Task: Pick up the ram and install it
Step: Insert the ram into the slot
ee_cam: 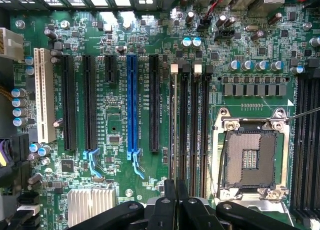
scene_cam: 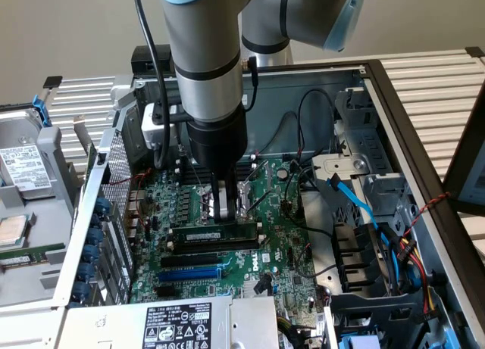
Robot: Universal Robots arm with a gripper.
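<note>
Ram (scene_cam: pixel 204 234), standing on edge in a motherboard (scene_cam: pixel 292 250) slot, centre of the exterior view.
Hand (scene_cam: pixel 222 216) directly above it, fingers pinched together on the ram's upper edge near mid-length; black slots just below in frame.

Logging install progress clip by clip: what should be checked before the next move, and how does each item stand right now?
1. Gripper shut on the ram: ok.
2. Ram parallel to the neighbouring memory slots: ok.
3. Neighbouring memory slots empty: ok.
4. Ram pressed fully home: cannot tell.
5. White end latch locked: cannot tell.
6. CPU socket clear of the fingers: ok.
</note>
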